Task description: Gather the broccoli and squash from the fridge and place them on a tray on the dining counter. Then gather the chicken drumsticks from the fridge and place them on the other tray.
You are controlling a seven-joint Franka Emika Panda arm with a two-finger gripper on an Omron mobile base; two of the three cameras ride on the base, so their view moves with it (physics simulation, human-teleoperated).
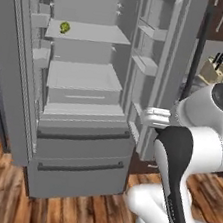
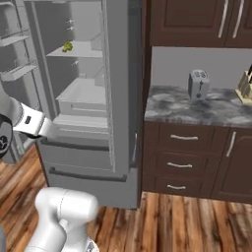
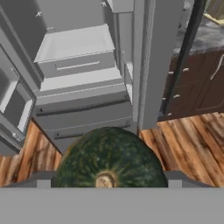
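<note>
Gripper (image 3: 106, 186) closed around the dark green squash (image 3: 109, 157), filling the hand view at 6 o'clock. Fridge (image 1: 86, 89) open ahead; broccoli (image 1: 65, 26) on the upper shelf at 10 o'clock in the left base view. Best to hold firm, back clear of the door (image 3: 153, 61), carry level toward the dining counter.

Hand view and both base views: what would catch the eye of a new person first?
In the hand view, a big dark green squash fills the bottom, right at the gripper. In the base views, the fridge stands open, and a small broccoli lies alone on its upper shelf.
</note>
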